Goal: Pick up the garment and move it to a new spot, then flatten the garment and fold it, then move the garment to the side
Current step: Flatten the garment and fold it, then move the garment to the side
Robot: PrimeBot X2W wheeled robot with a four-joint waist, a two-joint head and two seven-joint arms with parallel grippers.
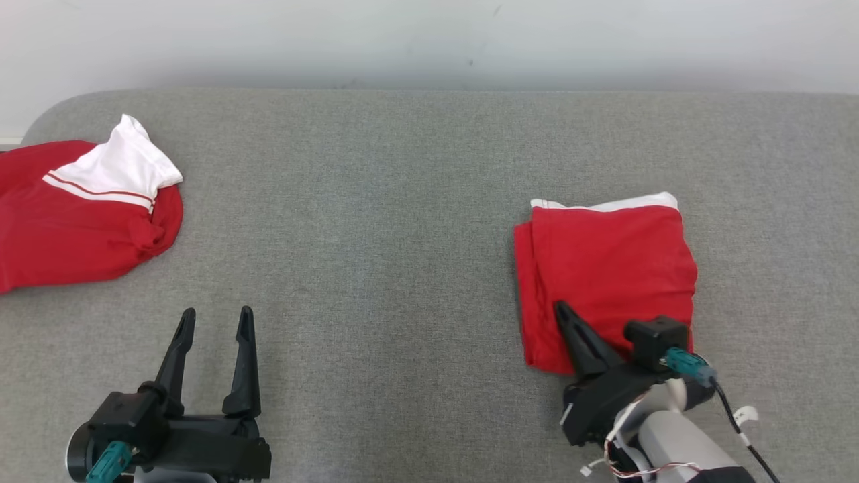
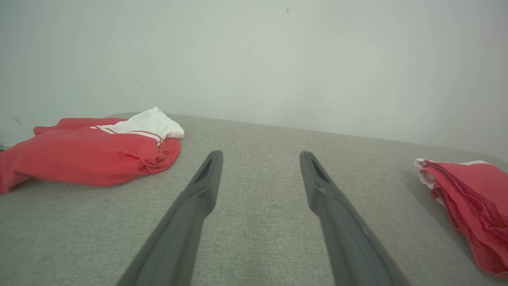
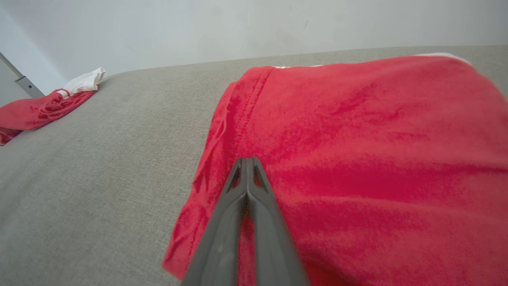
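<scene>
The folded garment [image 1: 607, 282] is seen on the right of the grey surface [image 1: 402, 221], its near-left part lying under the nearer right gripper [image 3: 247, 161], whose fingers are shown pressed together, no cloth between, by the right wrist view, while the left gripper [image 1: 218, 310] is shown spread wide and well apart by the head view.

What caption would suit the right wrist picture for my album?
The right pincer, shut, points across a folded red garment on a grey surface.

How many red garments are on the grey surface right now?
2. The folded garment lies on the right beneath the right end effector; the crumpled garment lies far left, partly cut off.
</scene>
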